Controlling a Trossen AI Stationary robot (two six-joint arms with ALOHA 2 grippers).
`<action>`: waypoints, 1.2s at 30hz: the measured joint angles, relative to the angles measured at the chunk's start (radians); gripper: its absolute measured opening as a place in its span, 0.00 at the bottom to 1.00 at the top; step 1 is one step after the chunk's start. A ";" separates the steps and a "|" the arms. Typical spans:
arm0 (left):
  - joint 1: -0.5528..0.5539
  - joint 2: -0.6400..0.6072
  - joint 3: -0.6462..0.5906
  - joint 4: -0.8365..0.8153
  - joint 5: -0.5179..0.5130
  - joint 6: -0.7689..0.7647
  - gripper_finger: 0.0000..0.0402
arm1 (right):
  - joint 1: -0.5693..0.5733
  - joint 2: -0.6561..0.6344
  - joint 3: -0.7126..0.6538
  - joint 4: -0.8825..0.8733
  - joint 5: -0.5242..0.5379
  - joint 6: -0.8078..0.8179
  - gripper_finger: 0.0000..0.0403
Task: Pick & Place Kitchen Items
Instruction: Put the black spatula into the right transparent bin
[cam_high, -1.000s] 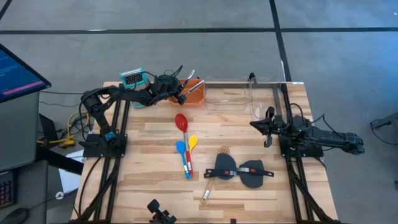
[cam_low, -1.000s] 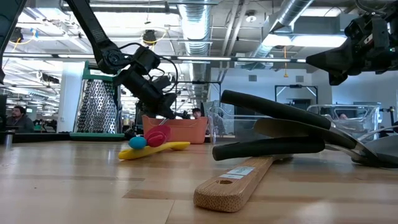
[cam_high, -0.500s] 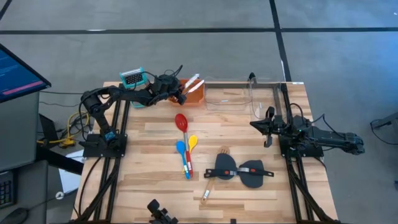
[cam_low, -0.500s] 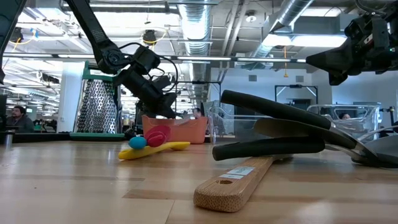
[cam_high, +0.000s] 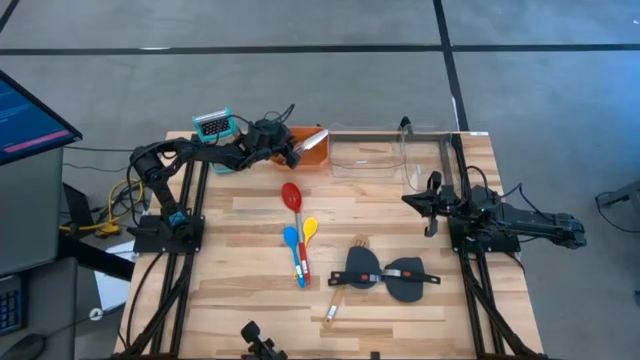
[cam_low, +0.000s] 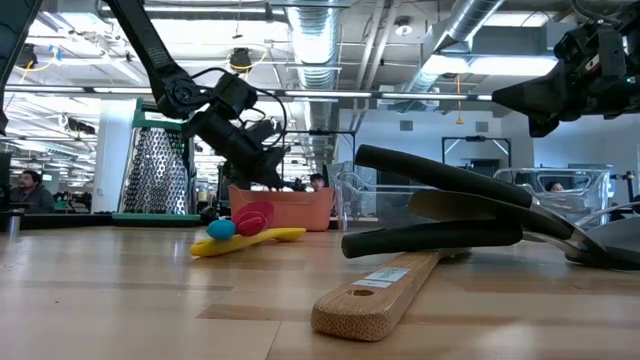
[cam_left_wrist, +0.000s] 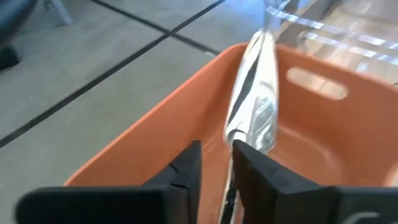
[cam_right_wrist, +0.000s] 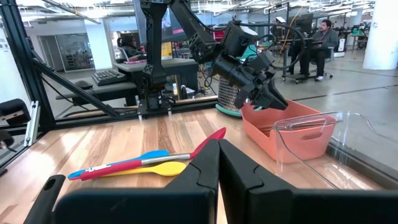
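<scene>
My left gripper (cam_high: 293, 150) is at the table's far side, over the near left edge of the orange tray (cam_high: 320, 160), slightly open around the silver tongs (cam_high: 313, 139). The tongs reach from the fingers across the inside of the tray (cam_left_wrist: 323, 149). A red spoon (cam_high: 292, 196), a blue spoon (cam_high: 291, 238) and a yellow spoon (cam_high: 310, 229) lie mid-table. Two black spatulas (cam_high: 362, 272) (cam_high: 405, 278) and a wooden spatula (cam_high: 341, 293) lie nearer the front. My right gripper (cam_high: 408, 200) waits shut and empty above the table's right side. My left gripper has the tongs' near end (cam_left_wrist: 231, 182) between its two slightly parted fingers (cam_left_wrist: 186, 168). The fingers slant down toward the tray and lie along the tongs. The tongs' free end (cam_left_wrist: 264, 43) points across the tray toward its far wall; whether it rests on the tray I cannot tell.
Clear plastic bins (cam_high: 385, 155) stand right of the tray at the far edge. A teal-framed grater (cam_high: 213, 125) stands at the far left corner. Bare wood lies between the spoons and the left arm's base.
The silver tongs have tipped down: their free end stood up above the tray and is now about level with its rim. My left gripper has tilted down over the tray with them and has opened slightly.
</scene>
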 joint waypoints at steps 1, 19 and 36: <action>0.000 0.000 0.000 0.009 0.014 0.000 0.12 | 0.000 0.000 0.000 0.000 0.000 0.000 0.00; -0.080 -0.259 0.001 -0.112 0.193 0.026 0.00 | 0.000 0.000 0.000 0.000 0.000 0.000 0.00; -0.417 -0.499 0.001 -0.331 0.192 0.068 0.00 | 0.000 0.000 0.000 0.000 0.000 0.000 0.00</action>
